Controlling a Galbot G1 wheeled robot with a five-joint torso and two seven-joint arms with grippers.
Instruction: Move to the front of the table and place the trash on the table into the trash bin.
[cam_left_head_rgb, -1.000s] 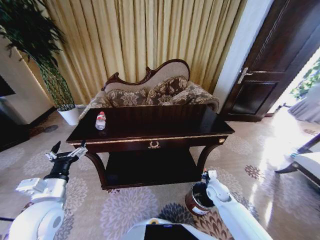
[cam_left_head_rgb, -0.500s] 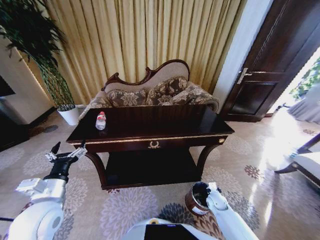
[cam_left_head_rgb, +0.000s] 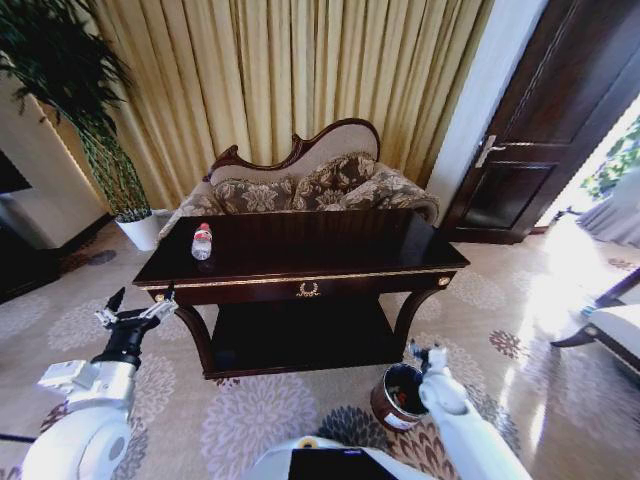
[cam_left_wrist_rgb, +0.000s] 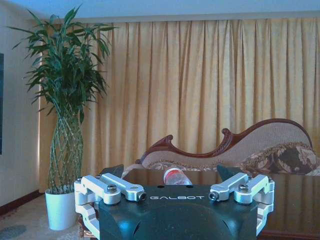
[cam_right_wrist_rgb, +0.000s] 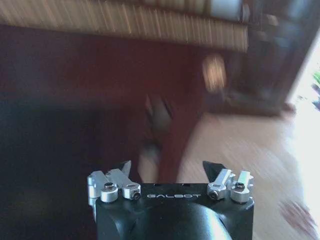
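Glossy dark table bears clear plastic bottle.

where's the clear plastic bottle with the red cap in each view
Head view: the clear plastic bottle with red cap and label lies on the far left part of the dark glossy wooden table.
Left wrist view: the bottle sits low in the middle, between the open left gripper's fingers.
Right wrist view: not in it.
Shared landmark: the ornate patterned sofa behind the table.

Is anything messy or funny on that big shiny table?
Just one thing: a plastic bottle with a red cap lies on its side at the table's left end. Nothing looks spilled or broken.
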